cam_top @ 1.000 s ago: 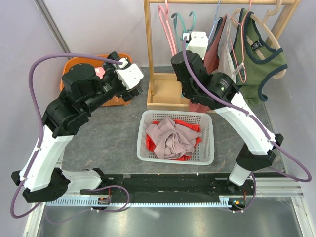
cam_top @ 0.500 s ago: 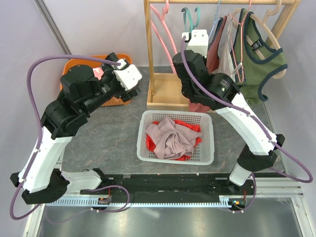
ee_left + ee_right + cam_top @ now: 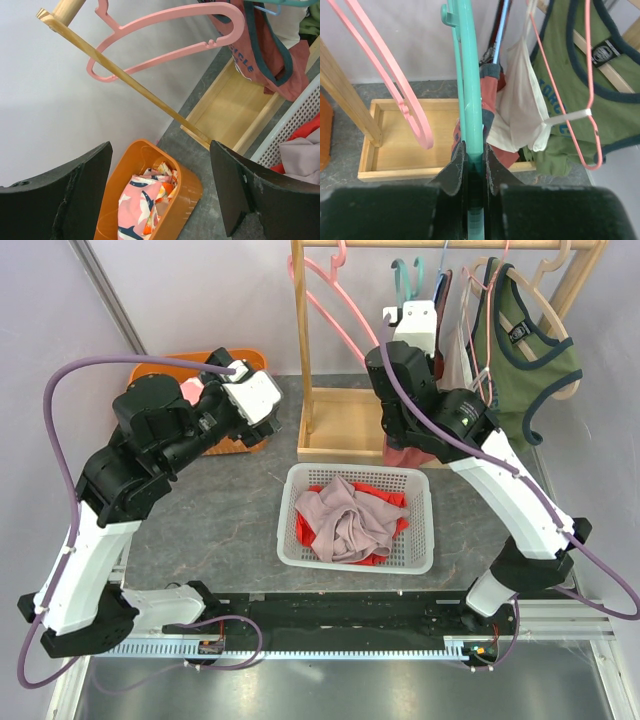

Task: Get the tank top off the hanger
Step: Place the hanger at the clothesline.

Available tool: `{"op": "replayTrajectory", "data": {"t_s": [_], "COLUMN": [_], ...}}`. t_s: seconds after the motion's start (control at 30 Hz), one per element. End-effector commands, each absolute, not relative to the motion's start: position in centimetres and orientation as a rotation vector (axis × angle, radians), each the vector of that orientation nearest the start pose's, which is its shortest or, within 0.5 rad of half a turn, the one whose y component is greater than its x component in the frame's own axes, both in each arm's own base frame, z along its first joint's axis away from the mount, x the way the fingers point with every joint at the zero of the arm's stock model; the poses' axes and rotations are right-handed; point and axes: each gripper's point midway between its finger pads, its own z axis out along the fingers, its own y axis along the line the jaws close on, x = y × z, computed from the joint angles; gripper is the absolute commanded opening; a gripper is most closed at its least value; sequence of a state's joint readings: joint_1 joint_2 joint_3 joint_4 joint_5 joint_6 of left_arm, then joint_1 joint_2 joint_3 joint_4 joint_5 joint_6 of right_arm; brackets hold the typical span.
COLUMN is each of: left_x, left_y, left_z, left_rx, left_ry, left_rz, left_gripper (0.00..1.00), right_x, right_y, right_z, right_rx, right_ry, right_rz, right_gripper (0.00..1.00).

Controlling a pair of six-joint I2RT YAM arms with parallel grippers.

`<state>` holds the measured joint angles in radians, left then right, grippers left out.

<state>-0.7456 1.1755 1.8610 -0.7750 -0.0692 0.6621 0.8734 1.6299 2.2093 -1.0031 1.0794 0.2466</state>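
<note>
My right gripper (image 3: 475, 155) is shut on the stem of a teal hanger (image 3: 471, 90), which shows no cloth where I can see it. In the top view that teal hanger (image 3: 407, 273) is up at the wooden rail, with the right gripper (image 3: 412, 318) just under it. Just right of it hang a rust-red tank top (image 3: 492, 100), a white one (image 3: 520, 120) and a green one (image 3: 580, 85). My left gripper (image 3: 160, 190) is open and holds nothing, above an orange bin (image 3: 192, 192).
A white basket (image 3: 420, 540) at mid-table holds a mauve garment (image 3: 345, 520) over red cloth. A bare pink hanger (image 3: 330, 310) hangs at the rail's left end. The wooden rack base (image 3: 335, 430) lies behind the basket. The orange bin (image 3: 160, 370) holds patterned cloth.
My right gripper has carried the teal hanger rightward along the rail, nearer the hanging tank tops. The pink hanger has swung. The left arm has barely moved.
</note>
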Motion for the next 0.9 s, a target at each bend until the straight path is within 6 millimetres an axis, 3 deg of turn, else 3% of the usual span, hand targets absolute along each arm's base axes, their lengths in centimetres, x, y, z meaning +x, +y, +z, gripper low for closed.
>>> {"op": "replayTrajectory", "data": {"t_s": [0.0,0.07,0.23,0.3,0.33,0.37,0.53,0.7,0.87], "left_x": [25.1,25.1,25.0,25.0,25.0,25.0,25.1,25.1,25.0], "left_y": [-18.1,-18.2,-18.2,-18.0,-18.0,-18.0,-18.1,-18.2,-18.1], "left_z": [52.0,52.1,52.2,52.2,52.1,52.0,52.0,52.1,52.2], "left_rx": [0.973,0.972,0.968,0.968,0.969,0.972,0.974,0.976,0.971], "left_ry": [1.264,1.263,1.263,1.262,1.264,1.263,1.264,1.262,1.26], "left_rz": [-0.035,-0.04,-0.042,-0.033,-0.032,-0.03,-0.036,-0.036,-0.036], "left_gripper": [0.86,0.86,0.85,0.85,0.85,0.84,0.83,0.82,0.81], "right_x": [34.6,35.9,38.8,39.1,39.4,39.7,40.9,42.3,43.6], "right_y": [17.1,18.8,18.9,18.8,18.9,19.0,17.8,18.8,20.0], "right_z": [47.6,47.9,48.7,48.6,49.5,48.8,50.7,51.5,51.0], "right_rx": [0.056,-0.028,-0.079,-0.135,-0.122,-0.152,-0.116,-0.145,-0.185], "right_ry": [1.73,1.708,1.631,1.612,1.571,1.569,1.514,1.5,1.503], "right_rz": [-0.167,-0.098,-0.209,-0.27,-0.252,-0.275,-0.223,-0.178,-0.196], "right_gripper": [0.0,0.0,0.0,0.0,0.0,0.0,0.0,0.0,0.0]}}
